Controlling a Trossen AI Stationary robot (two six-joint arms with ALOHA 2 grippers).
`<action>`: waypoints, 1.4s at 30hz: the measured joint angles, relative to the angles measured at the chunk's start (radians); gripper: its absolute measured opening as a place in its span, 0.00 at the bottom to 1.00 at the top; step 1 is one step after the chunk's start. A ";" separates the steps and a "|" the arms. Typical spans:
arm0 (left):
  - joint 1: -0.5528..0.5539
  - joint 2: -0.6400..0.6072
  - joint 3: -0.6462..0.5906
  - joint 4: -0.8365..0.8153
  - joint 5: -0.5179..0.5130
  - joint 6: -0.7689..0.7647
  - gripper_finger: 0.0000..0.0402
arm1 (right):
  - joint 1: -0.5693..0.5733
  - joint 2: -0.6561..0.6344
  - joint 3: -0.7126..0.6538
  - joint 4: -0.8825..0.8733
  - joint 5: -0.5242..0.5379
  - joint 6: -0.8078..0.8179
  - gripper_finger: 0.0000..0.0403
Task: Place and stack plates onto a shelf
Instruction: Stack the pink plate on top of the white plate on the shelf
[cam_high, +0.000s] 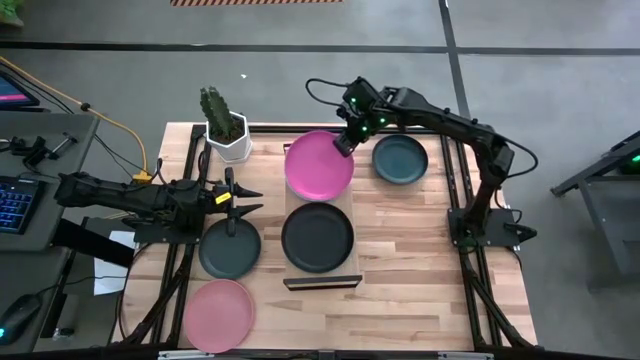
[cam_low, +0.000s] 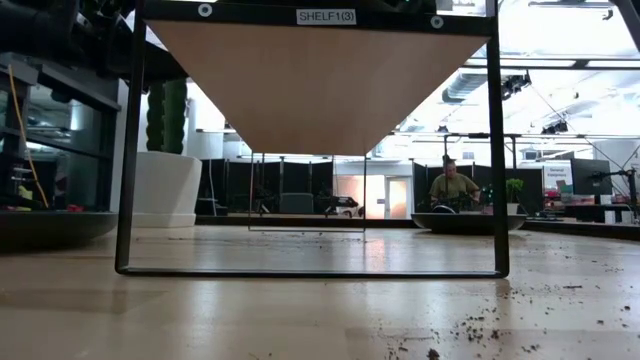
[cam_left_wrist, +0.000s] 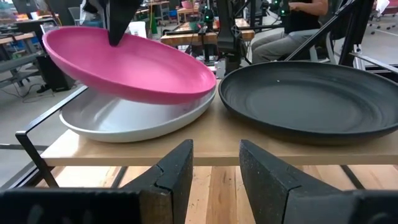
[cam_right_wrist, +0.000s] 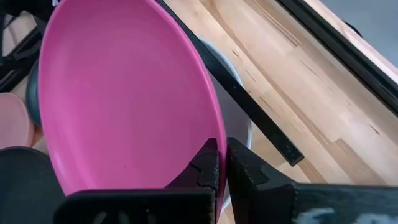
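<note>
A bright pink plate (cam_high: 315, 168) hangs tilted over the far half of the light-wood shelf (cam_left_wrist: 205, 150), with my right gripper (cam_high: 345, 147) shut on its far right rim. Under it a pale plate (cam_left_wrist: 124, 121) rests on the shelf by its base. A dark plate (cam_high: 318, 238) lies on the shelf's near half. My left gripper (cam_high: 250, 200) stands open at the shelf's left side, level, its fingers holding nothing. My right gripper pinches the pink plate's rim (cam_right_wrist: 211, 134) between its two fingers, one finger on the plate's upper face and one beneath it. The fingers come slanting down from the far right. The plate sits tilted, its held edge high and its opposite edge (cam_left_wrist: 202, 87) low over the pale plate; I cannot tell whether they touch.
A dark plate (cam_high: 400, 160) lies on the table right of the shelf, another dark plate (cam_high: 230, 250) lies left of it, and a pale pink plate (cam_high: 218, 315) lies at the near left. A white pot with a cactus (cam_high: 228, 135) stands at the far left. The shelf's black frame (cam_low: 128, 150) stands on the table.
</note>
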 joint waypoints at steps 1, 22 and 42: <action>0.000 0.000 0.000 0.000 0.000 0.000 0.30 | 0.000 0.006 0.000 0.002 0.000 -0.002 0.00; 0.000 0.000 0.000 0.000 0.000 0.000 0.30 | -0.005 0.017 0.000 -0.004 0.003 -0.026 0.00; 0.000 0.000 0.000 0.000 0.000 0.000 0.30 | -0.005 0.016 0.000 0.004 0.053 -0.060 0.22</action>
